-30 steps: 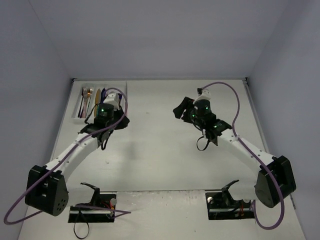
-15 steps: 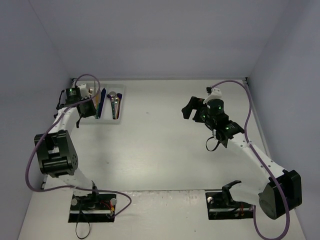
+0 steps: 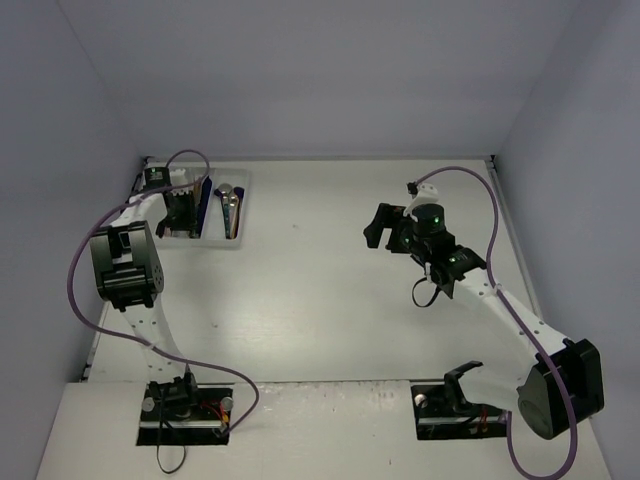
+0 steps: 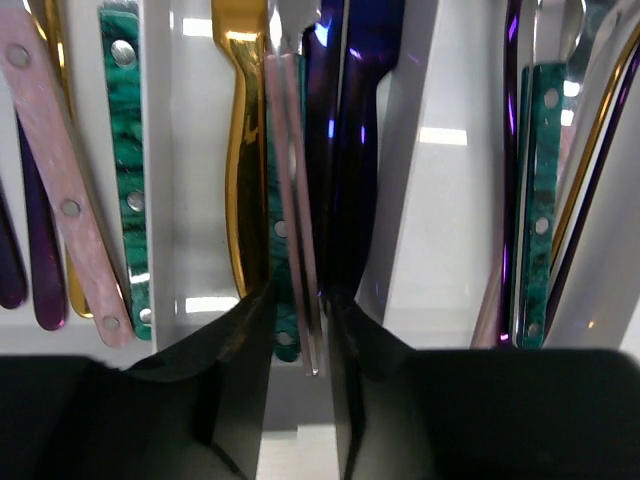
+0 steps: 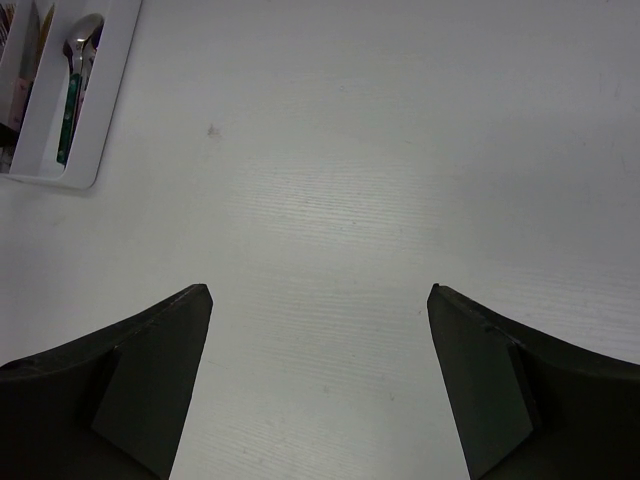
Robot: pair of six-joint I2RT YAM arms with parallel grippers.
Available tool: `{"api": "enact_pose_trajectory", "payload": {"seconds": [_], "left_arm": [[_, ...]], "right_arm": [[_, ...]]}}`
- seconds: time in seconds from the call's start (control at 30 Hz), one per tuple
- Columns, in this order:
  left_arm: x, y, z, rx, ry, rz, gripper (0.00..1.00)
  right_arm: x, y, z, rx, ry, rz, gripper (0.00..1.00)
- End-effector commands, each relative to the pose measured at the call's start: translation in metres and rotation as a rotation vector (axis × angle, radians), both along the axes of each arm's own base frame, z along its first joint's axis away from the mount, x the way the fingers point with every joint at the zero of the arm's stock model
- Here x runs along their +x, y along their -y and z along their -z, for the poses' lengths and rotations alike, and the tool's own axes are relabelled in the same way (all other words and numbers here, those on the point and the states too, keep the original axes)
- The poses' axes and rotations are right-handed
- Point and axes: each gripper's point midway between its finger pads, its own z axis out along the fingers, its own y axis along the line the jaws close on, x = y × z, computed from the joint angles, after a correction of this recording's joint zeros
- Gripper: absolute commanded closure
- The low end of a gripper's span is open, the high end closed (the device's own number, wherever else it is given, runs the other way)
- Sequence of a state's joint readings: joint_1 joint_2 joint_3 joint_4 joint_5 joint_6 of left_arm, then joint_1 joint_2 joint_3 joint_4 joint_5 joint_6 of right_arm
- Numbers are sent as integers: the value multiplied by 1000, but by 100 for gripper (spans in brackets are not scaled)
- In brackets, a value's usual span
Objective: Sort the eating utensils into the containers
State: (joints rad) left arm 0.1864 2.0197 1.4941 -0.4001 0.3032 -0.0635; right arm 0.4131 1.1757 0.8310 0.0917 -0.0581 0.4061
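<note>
Left end effector straddles a knife in the tray — grip unclear; right end effector gapes empty. A snagged knife could lift out.

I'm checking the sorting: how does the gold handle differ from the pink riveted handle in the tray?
The gold handle is smooth, shiny, rivetless and lies straight in the middle compartment. The pink handle is matte, riveted and slanted, in a neighbouring compartment. Both rest in the white tray.

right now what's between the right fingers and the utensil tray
Only bare table lies between the fingers of the right gripper and the tray, seen in the right wrist view.
</note>
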Motion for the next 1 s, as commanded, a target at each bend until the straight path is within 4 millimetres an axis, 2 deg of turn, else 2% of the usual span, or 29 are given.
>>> {"api": "enact_pose_trajectory", "payload": {"seconds": [0.0, 0.07, 0.17, 0.33, 0.43, 0.5, 0.53, 0.57, 0.63, 0.73, 0.77, 0.83, 0.97], "left_arm": [[21, -16, -39, 54, 95, -29, 71], [19, -21, -48, 78, 110, -57, 63], [17, -26, -79, 102, 178, -102, 53], [0, -28, -169, 124, 371, -178, 43], [-30, -26, -215, 144, 453, -214, 38], [-54, -24, -233, 152, 475, -226, 37], [-64, -23, -241, 155, 492, -235, 36], [-83, -20, -255, 159, 537, -255, 32], [-108, -14, -271, 164, 607, -272, 26], [-136, -5, -283, 172, 631, -268, 24], [-143, 2, -290, 172, 644, -249, 23], [-157, 13, -293, 179, 631, -219, 23], [-193, 36, -308, 211, 670, -142, 22]], "right_arm": [[6, -4, -9, 9, 39, -20, 13], [6, -3, -12, 1, 46, -20, 13], [9, 1, -22, -21, 69, -13, 12], [11, 13, -47, -73, 117, 18, 10], [9, 24, -67, -100, 162, 45, 8], [7, 31, -82, -109, 204, 71, 6], [3, 36, -83, -124, 199, 82, 4], [-2, 41, -92, -130, 220, 89, 1], [-9, 52, -110, -137, 270, 126, 0], [-22, 69, -136, -145, 346, 175, 0], [-25, 74, -141, -149, 359, 196, 0], [-34, 83, -158, -143, 407, 222, 0], [-51, 103, -174, -159, 460, 287, 0]]}}
